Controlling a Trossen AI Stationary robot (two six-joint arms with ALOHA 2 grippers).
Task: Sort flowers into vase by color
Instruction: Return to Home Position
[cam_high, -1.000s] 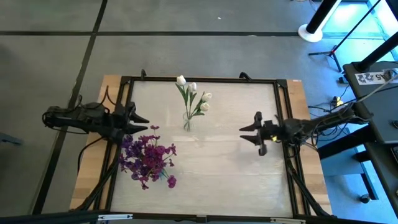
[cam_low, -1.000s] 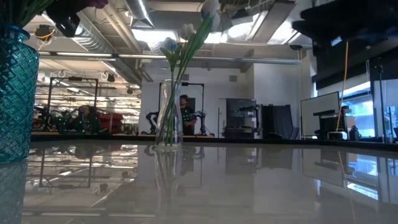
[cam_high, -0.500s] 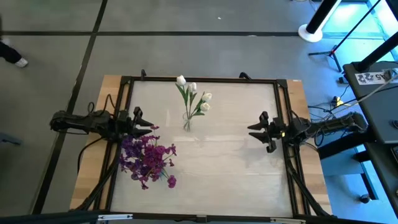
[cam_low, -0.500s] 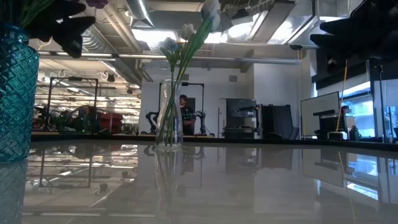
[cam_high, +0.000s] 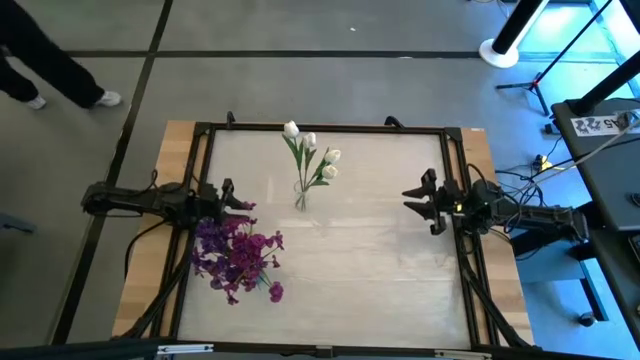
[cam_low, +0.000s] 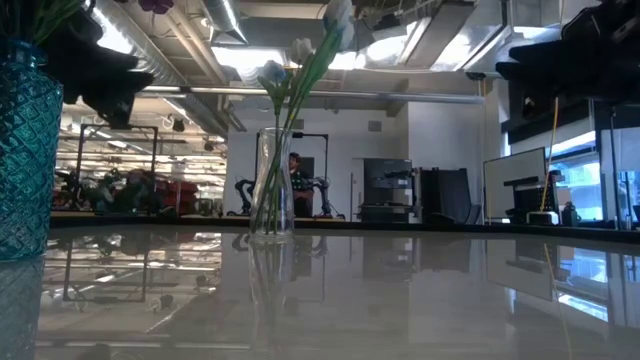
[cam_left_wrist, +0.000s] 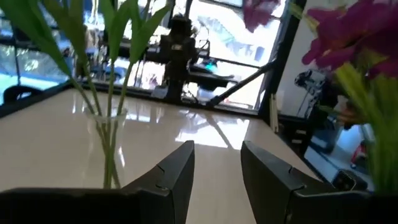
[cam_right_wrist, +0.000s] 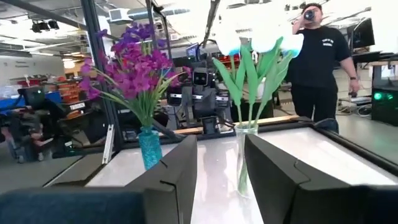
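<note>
The white flowers (cam_high: 310, 158) stand with their stems in a clear glass vase (cam_low: 272, 182) at the table's far middle. The purple flowers (cam_high: 237, 258) stand in a teal patterned vase (cam_right_wrist: 149, 148) at the near left. My left gripper (cam_high: 238, 198) hovers open at the left edge, just beyond the purple blooms, pointing level toward the table's right; nothing is between its fingers (cam_left_wrist: 177, 171). My right gripper (cam_high: 415, 203) hovers open at the right edge, pointing toward the table's left at both vases, and is empty too.
A black frame (cam_high: 330, 128) rims the white tabletop. Bare tabletop lies between the vases and my right gripper. A person (cam_right_wrist: 317, 56) stands beyond the table's left side.
My left gripper has sunk lower beside the purple flowers. My right gripper has drawn back toward the table's right edge and dropped a little, swinging toward the far edge. Both vases and their flowers have stayed in place.
</note>
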